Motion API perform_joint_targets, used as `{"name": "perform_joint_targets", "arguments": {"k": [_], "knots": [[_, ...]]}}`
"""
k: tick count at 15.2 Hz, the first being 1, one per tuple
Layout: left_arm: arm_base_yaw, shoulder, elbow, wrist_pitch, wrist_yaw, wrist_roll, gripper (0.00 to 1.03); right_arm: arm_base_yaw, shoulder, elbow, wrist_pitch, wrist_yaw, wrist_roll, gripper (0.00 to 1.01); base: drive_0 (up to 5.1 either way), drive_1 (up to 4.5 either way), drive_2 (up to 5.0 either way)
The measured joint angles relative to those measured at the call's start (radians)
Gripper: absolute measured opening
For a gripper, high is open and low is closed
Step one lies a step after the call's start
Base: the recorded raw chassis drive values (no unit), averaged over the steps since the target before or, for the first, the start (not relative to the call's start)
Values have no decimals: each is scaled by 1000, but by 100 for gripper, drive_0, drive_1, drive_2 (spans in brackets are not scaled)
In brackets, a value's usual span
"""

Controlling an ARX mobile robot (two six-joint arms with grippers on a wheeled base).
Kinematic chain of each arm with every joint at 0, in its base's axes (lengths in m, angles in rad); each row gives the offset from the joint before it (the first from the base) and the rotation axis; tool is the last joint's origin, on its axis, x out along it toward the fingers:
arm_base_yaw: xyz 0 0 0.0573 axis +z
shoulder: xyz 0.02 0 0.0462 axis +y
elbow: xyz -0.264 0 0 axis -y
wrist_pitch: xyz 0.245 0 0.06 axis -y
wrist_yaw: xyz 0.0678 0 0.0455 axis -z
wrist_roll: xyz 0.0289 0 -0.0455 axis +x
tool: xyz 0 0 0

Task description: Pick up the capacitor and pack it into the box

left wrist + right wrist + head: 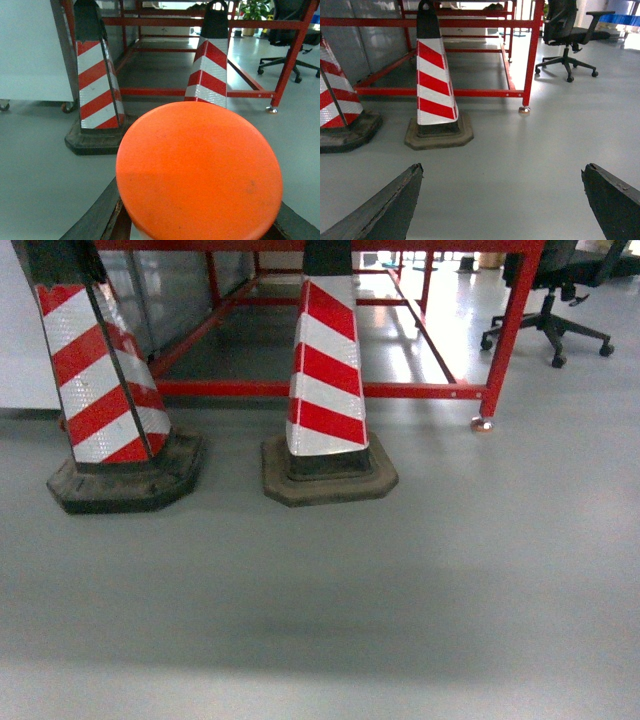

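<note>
In the left wrist view a large round orange-topped object with a white underside, the capacitor (200, 170), fills the space between the dark fingers (97, 215) of my left gripper (197, 222), which is shut on it. In the right wrist view my right gripper (502, 172) stands open over bare grey floor, its two dark fingertips (405, 187) wide apart with nothing between them. Neither gripper shows in the head view. The box is out of view.
Two red-and-white striped traffic cones (325, 390) (105, 390) on black bases stand on the grey floor ahead. Behind them is a red metal frame (505, 340) on metal feet. A black office chair (555, 310) stands at the back right. A white cabinet (30, 50) is at the left.
</note>
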Motion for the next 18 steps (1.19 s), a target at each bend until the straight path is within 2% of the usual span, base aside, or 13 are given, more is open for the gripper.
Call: {"name": "perform_joint_targets", "arguments": {"k": [4, 18], "knots": [[0, 0, 0, 6, 0, 0, 45, 0, 0, 0, 5, 0, 0, 98, 0, 0, 0], [0, 0, 0, 0, 2, 0, 45, 0, 0, 0, 0, 2, 0, 98, -5, 390, -400]]}}
